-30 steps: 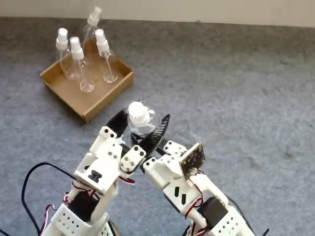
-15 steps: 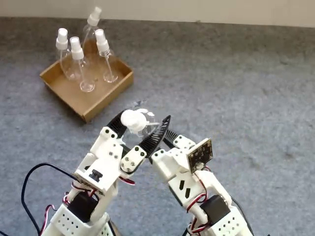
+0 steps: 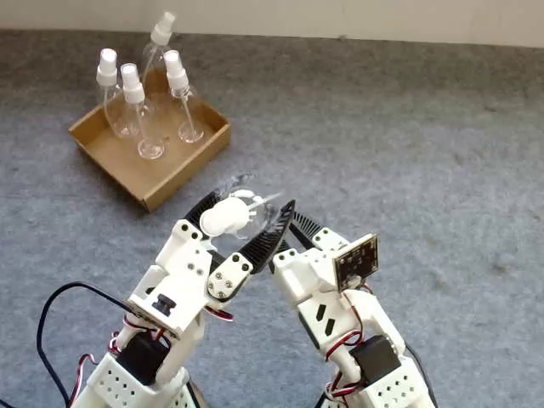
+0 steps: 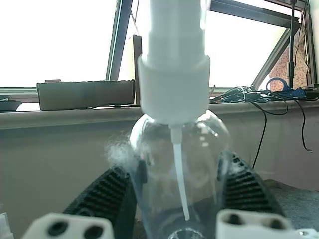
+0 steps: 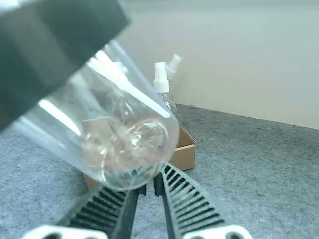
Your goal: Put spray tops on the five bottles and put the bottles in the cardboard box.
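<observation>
Grips a clear bottle [image 3: 251, 202] in the left tool [image 3: 242, 214] at lower centre of the high view, clamped on the body, with the white spray top [image 3: 225, 218] fitted and tilted toward the camera. Hard to trace the clear body against the grey carpet [image 3: 399, 127]. Loses the bottle's base below the bottom edge of the left wrist view. Shows the right tool [image 5: 149, 199] drawn together on nothing, just under that base, tips partly hidden behind the left tool from above. Finds four capped bottles [image 3: 140, 93] in the cardboard box [image 3: 183, 180] at upper left, rear one leaning.
</observation>
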